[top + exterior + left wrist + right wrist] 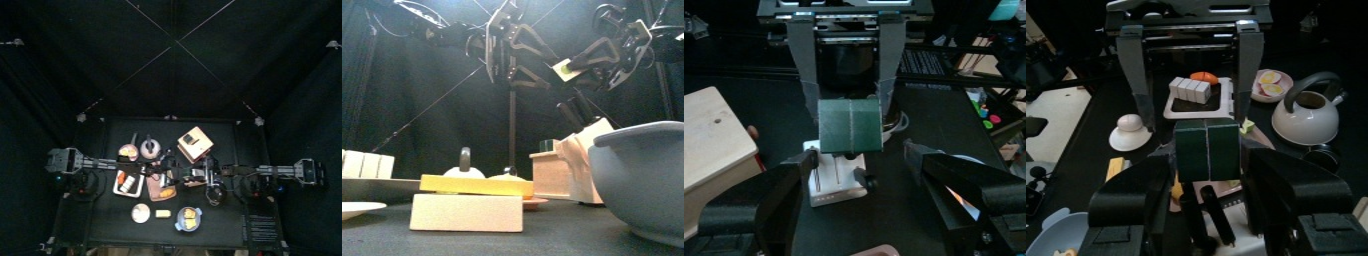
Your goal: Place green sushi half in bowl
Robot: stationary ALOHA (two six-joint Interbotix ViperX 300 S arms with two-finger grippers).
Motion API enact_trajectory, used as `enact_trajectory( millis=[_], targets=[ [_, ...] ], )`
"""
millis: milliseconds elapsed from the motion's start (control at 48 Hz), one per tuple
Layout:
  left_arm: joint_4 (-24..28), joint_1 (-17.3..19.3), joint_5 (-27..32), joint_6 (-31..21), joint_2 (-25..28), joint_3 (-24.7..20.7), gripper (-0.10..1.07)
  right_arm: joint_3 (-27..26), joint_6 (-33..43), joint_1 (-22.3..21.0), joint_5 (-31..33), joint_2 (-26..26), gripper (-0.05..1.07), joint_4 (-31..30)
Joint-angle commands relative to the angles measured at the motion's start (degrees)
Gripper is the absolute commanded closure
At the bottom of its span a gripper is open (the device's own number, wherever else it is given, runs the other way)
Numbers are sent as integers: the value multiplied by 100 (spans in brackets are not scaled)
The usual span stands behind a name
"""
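Currently one of the two green sushi halves [851, 125] is held aloft, well above and behind the bowl [647, 170], clamped across its flat side faces by the right gripper [1211, 165]. The left gripper [861, 160] is seen facing it with jaws spread and nothing held. The piece is judged light, rigid and smooth-faced, so some slipping is to be expected; a hold across two opposite flat faces is advised. Counted: two green halves, one bowl, one kettle [1313, 110].
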Motion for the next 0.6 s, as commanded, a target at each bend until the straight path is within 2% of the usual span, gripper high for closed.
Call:
enact_trajectory(
  millis=[0, 21, 146, 438, 583],
  targets=[
    [-26, 0, -193, -9, -255, 53, -6, -62, 18, 44, -26, -79, 29, 18],
    [-26, -18, -448, 26, -360, 316, -6, -53, 35, 229, -18, -79, 29, 9],
    [35, -26, -853, 53, -466, 694, -6, -26, 35, 624, 35, -35, 29, -53],
    [53, -53, -1151, 211, -747, 1477, -6, -132, 44, 1863, 220, 167, 29, -9],
    [97, -343, -1204, 387, -703, 1661, -6, -299, 53, 2250, 229, 527, 29, 9]
  ],
)
